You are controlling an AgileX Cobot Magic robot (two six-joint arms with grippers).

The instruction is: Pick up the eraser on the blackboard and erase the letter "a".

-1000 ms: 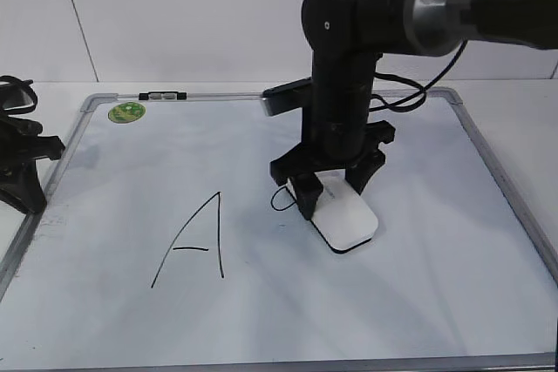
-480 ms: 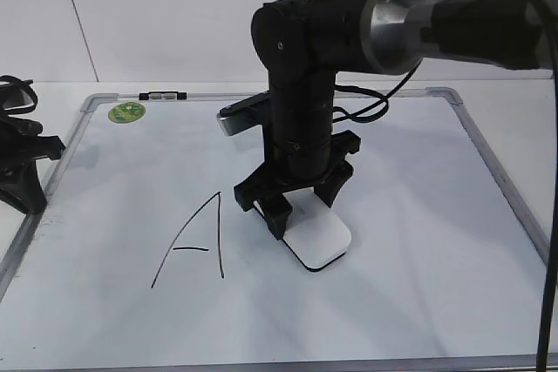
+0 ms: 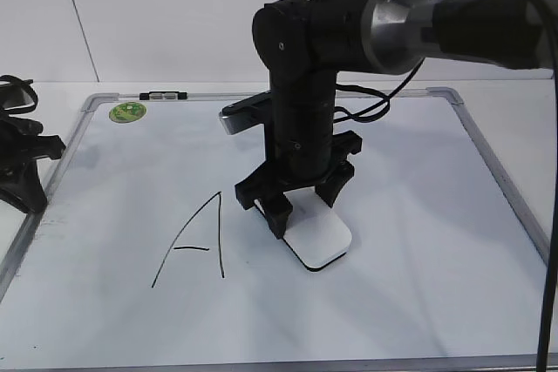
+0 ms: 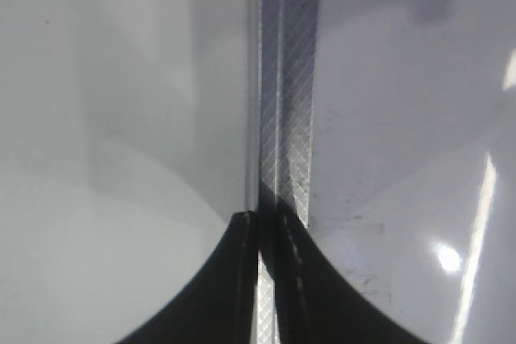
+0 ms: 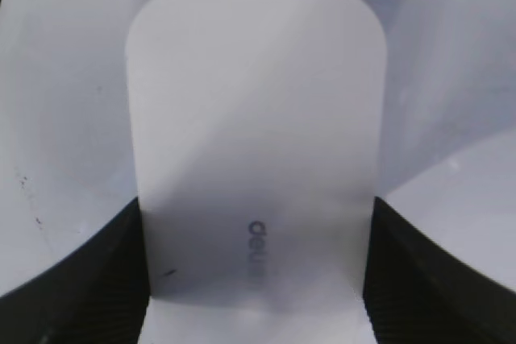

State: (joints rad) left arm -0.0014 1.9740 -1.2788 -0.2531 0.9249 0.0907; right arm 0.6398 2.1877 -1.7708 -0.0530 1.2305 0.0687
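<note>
Plastic and rigid by the look of it, the eraser point(image 3: 319, 239) should be light and a little slick on its smooth white top, so its two long side edges are the sensible place to hold it, which is where the right gripper point(image 3: 296, 204) pinches it now, flat on the blackboard point(image 3: 418, 302). Its long axis runs straight out ahead of the fingers point(image 5: 76, 279), rounded far end pointing away from the wrist. The left gripper point(image 4: 266, 279) sits pressed together over the frame rail.
</note>
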